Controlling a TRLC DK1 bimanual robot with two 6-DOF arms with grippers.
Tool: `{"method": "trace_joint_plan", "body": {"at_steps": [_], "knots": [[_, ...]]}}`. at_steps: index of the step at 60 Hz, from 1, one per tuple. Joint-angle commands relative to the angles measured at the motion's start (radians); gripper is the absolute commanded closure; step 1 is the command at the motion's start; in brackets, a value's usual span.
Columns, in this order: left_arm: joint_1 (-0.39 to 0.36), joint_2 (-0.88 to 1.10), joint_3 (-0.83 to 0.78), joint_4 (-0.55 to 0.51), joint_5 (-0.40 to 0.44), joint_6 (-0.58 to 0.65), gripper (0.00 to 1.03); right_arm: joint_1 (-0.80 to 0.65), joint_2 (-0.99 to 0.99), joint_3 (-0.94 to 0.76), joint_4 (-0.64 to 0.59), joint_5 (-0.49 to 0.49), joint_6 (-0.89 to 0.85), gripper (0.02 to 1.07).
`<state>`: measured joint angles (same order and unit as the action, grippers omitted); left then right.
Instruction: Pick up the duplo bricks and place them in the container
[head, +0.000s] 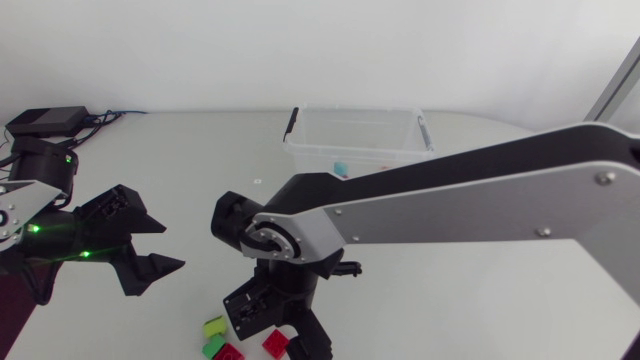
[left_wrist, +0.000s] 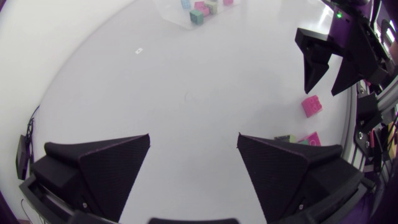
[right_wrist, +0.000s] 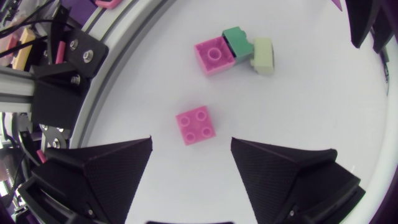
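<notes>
The square pink duplo brick (right_wrist: 196, 126) lies on the white bench (right_wrist: 298, 106), well apart from the clear plastic container (head: 390, 140). My right jaws hang wide above it. Three more bricks (right_wrist: 239, 51) wait nearby, and several bricks (left_wrist: 198, 14) are already inside. My left jaws stand wide and empty.

Head view: fixed camera above the table (head: 480, 300), looking down and toward its far edge. Left wrist view: low over the table, facing across it toward the container (left_wrist: 177, 15) and the right gripper (left_wrist: 323, 90). Right wrist view: close above the bricks (right_wrist: 198, 126), looking steeply down; all three views share these bricks.
</notes>
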<state>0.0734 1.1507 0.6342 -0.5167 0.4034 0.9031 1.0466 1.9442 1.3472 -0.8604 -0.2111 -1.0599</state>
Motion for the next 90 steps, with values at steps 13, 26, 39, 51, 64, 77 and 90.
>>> {"method": "trace_joint_plan", "body": {"at_steps": [13,26,39,51,64,77,90], "knots": [[0.045,-0.003,-0.025,-0.011,0.04,0.057,0.05,0.029,0.062,0.026,0.049,0.064,-0.011,0.16],[0.051,0.009,-0.021,-0.009,0.045,0.072,0.05,0.043,0.087,0.029,0.066,0.087,0.006,0.22],[0.065,0.024,-0.021,-0.009,0.051,0.086,0.05,0.069,0.104,0.03,0.064,0.107,0.024,0.46],[0.065,0.027,-0.037,-0.02,0.058,0.092,0.05,0.087,0.113,0.015,0.064,0.111,0.034,0.8],[0.003,0.017,-0.099,-0.106,0.069,0.143,0.05,0.069,0.05,0.012,0.06,0.113,0.092,1.01],[-0.072,-0.059,-0.163,-0.143,0.08,0.128,0.05,0.001,-0.094,-0.029,0.107,0.108,0.156,1.01],[-0.176,-0.101,-0.222,-0.097,0.078,0.031,0.05,-0.077,-0.257,-0.105,0.143,0.095,0.218,1.01]]}}
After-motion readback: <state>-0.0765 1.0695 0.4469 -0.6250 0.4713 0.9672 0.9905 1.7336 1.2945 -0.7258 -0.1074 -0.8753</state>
